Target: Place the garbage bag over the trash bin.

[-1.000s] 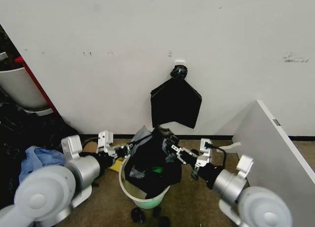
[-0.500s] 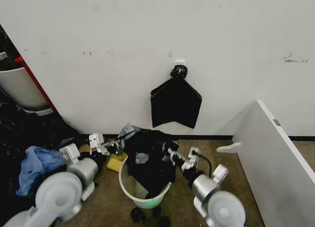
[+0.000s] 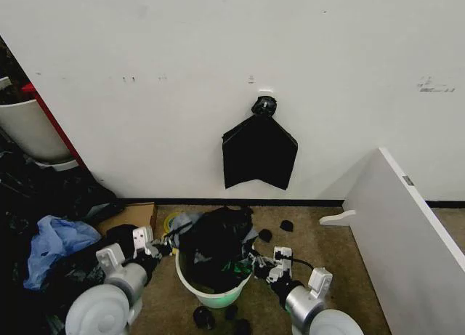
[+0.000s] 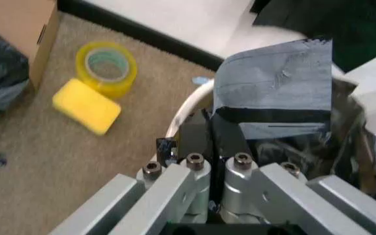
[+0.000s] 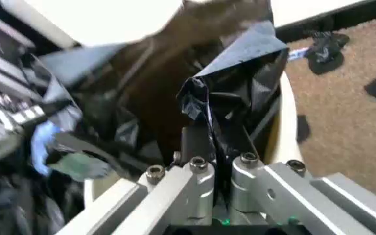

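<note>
Our left hand [image 4: 211,139] has its fingers pressed together on a fold of the garbage bag [image 4: 276,83], pinching the film just at the rim of the trash bin [image 4: 186,105]. In the head view that hand [image 3: 161,249] sits at the bin's nine o'clock edge. Our right hand [image 5: 214,142] is likewise clamped on a crumpled edge of the bag [image 5: 237,78], against the bin's white wall [image 5: 286,117]; from the head it [image 3: 256,261] lies at the bin's three o'clock side.

The garbage bag [image 3: 214,237] bunches over the open top of the trash bin [image 3: 211,295], stretched across between our two hands, so its long axis runs nine to three, with its mouth facing up out of the pail. The bin stands upright on the carpet.

Outward from the left hand, a yellow sponge [image 4: 86,110] and a roll of tape [image 4: 106,68] lie on the floor beside a cardboard box [image 4: 18,34]. On the wall at twelve o'clock hangs a flat black sheaf of bags [image 3: 259,153].
</note>
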